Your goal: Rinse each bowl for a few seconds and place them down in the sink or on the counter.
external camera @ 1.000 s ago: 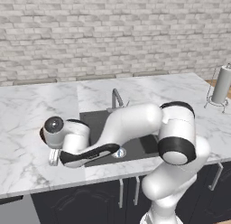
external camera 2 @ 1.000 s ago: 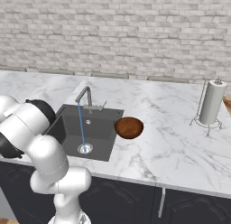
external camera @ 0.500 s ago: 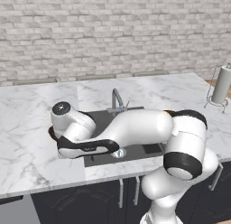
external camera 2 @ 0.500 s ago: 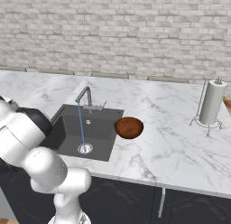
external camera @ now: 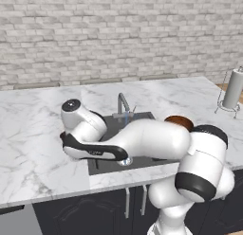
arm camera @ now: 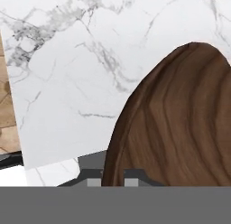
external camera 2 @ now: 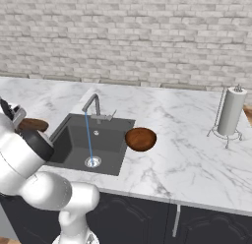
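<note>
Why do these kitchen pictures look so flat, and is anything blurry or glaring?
Right base view: even, soft light, only a faint shadow under the bowl on the counter, no glare. Left base view: sharp throughout, the sink plain dark. Hand view: the held bowl looms close and coarse-grained, slightly soft.

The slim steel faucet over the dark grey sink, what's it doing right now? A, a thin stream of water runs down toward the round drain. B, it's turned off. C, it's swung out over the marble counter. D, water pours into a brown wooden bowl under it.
A: in the right base view a thin blue stream falls from the slim steel faucet to the round drain of the dark grey sink, with no bowl beneath it.
</note>
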You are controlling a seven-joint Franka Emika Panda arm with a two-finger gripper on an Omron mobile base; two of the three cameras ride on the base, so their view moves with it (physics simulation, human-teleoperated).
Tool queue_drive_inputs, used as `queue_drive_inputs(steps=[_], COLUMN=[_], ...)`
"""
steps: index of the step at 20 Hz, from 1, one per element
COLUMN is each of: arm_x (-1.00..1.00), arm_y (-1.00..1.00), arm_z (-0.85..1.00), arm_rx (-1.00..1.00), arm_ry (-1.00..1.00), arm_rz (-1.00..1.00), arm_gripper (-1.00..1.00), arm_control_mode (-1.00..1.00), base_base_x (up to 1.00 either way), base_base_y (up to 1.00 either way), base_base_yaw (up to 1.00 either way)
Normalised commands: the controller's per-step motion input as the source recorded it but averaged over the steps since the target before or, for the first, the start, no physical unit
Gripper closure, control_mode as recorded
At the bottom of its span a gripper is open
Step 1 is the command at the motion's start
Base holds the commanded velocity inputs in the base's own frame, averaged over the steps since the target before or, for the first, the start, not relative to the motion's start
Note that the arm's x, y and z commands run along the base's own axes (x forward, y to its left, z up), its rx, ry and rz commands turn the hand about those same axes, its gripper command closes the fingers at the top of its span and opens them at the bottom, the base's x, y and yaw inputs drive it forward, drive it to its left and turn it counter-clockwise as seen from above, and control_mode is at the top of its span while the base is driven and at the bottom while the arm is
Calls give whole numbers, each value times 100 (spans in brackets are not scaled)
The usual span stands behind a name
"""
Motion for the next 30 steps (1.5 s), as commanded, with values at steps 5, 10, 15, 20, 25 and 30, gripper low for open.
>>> queue_drive_inputs(steps=[5, 10, 15, 20, 25, 30], arm_x=[-2, 0, 0, -2, 0, 0], arm_y=[-32, -31, -34, -39, -38, -35], arm_z=[6, 0, 0, 1, 0, 0], arm_rx=[-4, -1, -1, 0, -1, 0], arm_ry=[0, 0, 0, -3, -6, -6], arm_rz=[0, 0, 0, 0, 0, 0], arm_gripper=[100, 100, 100, 100, 100, 100], arm_control_mode=[-100, -100, -100, -100, -100, -100], base_base_x=[0, 0, 0, 0, 0, 0], base_base_y=[0, 0, 0, 0, 0, 0], base_base_yaw=[0, 0, 0, 0, 0, 0])
